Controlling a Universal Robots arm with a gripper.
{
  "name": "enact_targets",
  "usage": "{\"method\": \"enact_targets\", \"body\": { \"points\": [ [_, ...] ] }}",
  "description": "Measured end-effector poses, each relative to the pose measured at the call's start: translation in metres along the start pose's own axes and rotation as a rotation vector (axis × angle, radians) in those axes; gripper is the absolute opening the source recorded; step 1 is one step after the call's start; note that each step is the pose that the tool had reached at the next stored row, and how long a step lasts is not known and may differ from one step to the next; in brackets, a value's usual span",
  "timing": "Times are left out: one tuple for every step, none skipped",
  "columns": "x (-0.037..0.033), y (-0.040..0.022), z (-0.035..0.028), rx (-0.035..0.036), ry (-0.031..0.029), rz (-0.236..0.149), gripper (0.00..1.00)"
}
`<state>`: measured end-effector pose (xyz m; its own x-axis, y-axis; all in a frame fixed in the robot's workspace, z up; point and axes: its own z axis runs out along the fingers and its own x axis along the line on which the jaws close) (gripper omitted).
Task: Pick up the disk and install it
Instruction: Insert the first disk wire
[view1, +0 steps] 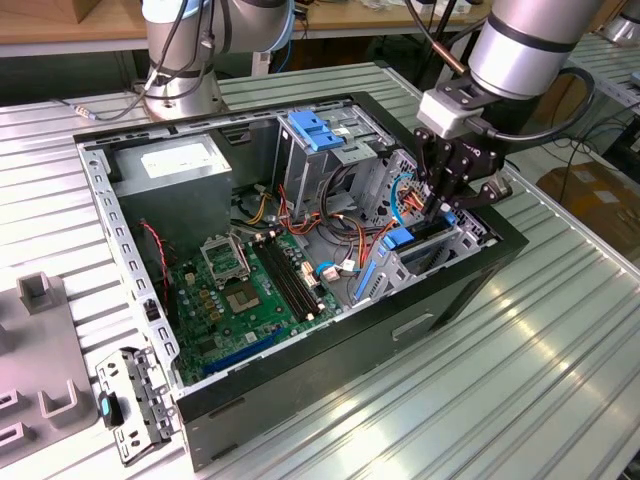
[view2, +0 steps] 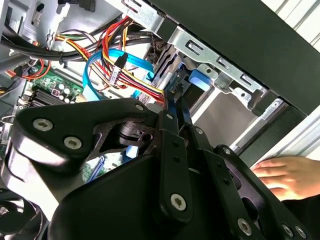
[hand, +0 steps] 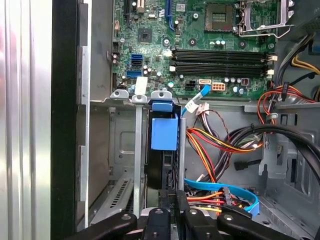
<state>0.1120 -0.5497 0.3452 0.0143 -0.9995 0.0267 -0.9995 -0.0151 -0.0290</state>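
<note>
— Exterior view first: where's the gripper (view1: 440, 205)?

— At the open top of the computer case (view1: 330, 355), at the drive cage (view1: 415, 255) on the exterior view's right. Whether it's clamped or let go, I cannot tell.

— And the disk?

— In the first wrist view the disk (hand: 161, 170) stands on edge in a slot of the cage, its blue tab (hand: 164, 134) towards the motherboard (hand: 200, 30). I'd judge we're in the install step, with the pick-up done. I can't see whether it's fully seated.

— What does the next move call for?

— By my reading, staying straight along the slot. The cage walls sit just beside the disk, so a tilt could jam it. The red, yellow and blue cables (hand: 215, 145) lie just beside the bay, so I'd mind snagging them. A person's hand (view2: 287, 175) rests on the table outside the case, in the second wrist view.
</note>
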Motion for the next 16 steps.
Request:
{"method": "enact_targets", "body": {
  "points": [
    [0.0, -0.0002, 0.0001, 0.0, -0.0002, 0.001, 0.17],
    [0.0, -0.0002, 0.0001, -0.0001, -0.0002, 0.003, 0.17],
    [0.0, -0.0003, 0.0001, -0.0002, -0.0002, 0.006, 0.17],
    [0.0001, -0.0005, -0.0004, -0.0003, -0.0002, 0.011, 0.17],
    [0.0001, -0.0008, -0.0009, -0.0004, -0.0002, 0.015, 0.17],
    [0.0001, -0.001, -0.0017, -0.0005, 0.0001, 0.02, 0.17],
    [0.0001, -0.001, -0.0019, -0.0007, 0.0003, 0.025, 0.17],
    [0.0001, -0.001, -0.0019, -0.0008, 0.0003, 0.03, 0.17],
    [0.0001, -0.001, -0.0019, -0.0009, 0.0004, 0.035, 0.17],
    [0.0001, -0.0011, -0.002, -0.001, 0.0006, 0.039, 0.17],
    [0.0004, -0.001, -0.002, -0.0011, 0.0006, 0.042, 0.17],
    [0.0007, -0.001, -0.0018, -0.0012, 0.0004, 0.043, 0.17],
    [0.0008, -0.0009, -0.0016, -0.0012, 0.0001, 0.044, 0.17],
    [0.0008, -0.0008, -0.0015, -0.0012, -0.0003, 0.044, 0.17],
    [0.0009, -0.0008, -0.0013, -0.0012, -0.0007, 0.044, 0.17],
    [0.0009, -0.0006, -0.0009, -0.0012, -0.0013, 0.044, 0.17]
  ]
}}
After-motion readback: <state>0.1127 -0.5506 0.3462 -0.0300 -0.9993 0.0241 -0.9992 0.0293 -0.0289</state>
